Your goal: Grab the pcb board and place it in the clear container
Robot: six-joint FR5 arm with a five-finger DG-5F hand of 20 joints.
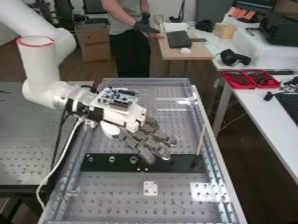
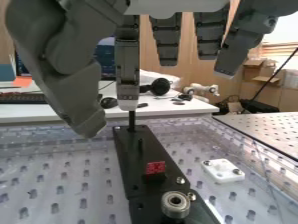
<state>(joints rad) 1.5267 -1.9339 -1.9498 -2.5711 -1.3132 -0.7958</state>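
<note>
The hand point(image 1: 151, 141) is over the black strip on the bench, its dark grey fingers relaxed and spread, with nothing between them. In the wrist view the hand point(image 2: 128, 65) hangs open above the left part of the scene, thumb and fingers apart. A blue and white circuit board point(image 1: 118, 98) is mounted on top of the arm's wrist. Below the fingers, the black strip point(image 2: 148, 145) carries a small red block point(image 2: 155, 168), a round metal bearing point(image 2: 175, 201) and bolts. I cannot tell which thing is the clear container.
A white plate with screws point(image 1: 150, 188) lies on the perforated bench point(image 1: 120, 200) near the strip. A thin wooden stick point(image 1: 201, 140) stands upright at the strip's right end. Metal rails border the bench. On the side table are red trays point(image 1: 247, 80) and a black headset point(image 1: 234, 57).
</note>
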